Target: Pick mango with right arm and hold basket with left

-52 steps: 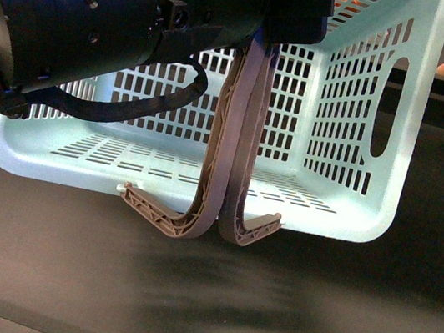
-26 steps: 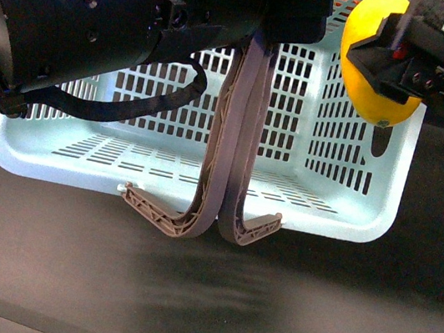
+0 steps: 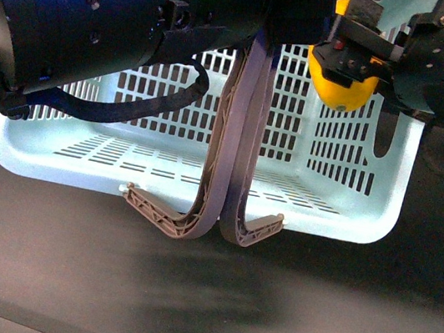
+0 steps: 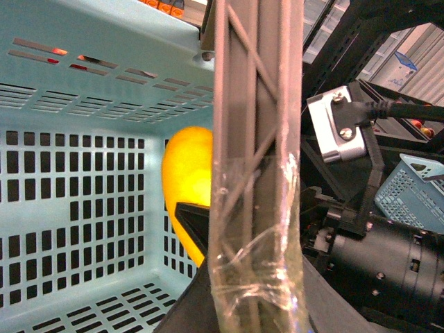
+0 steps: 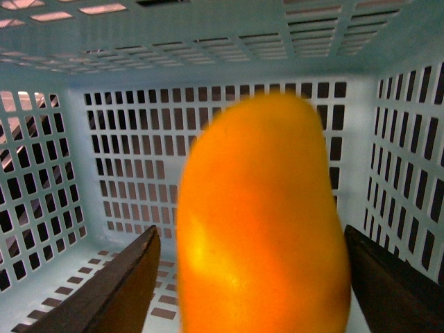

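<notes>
Though front half-hides mango [image 3: 341,91], right-wrist shows basket [image 5: 76,173] behind.

My right hand [image 3: 344,72], clamped on mango [image 3: 341,94], sits inside basket [image 3: 349,165]. Slotted floor beneath bare: room to go down. Twin handles [image 3: 239,135], pinched in my left hand [image 4: 253,277], bar centre line. My left arm [image 3: 68,15] and cable [image 3: 130,105] block that side. Right wall near, gap seemingly slim.

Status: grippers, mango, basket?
Left gripper shut on grey-brown swing handles of light-blue slotted plastic basket. Right gripper shut on smooth yellow-orange mango, inside the basket, above its floor. Nothing in the way.
</notes>
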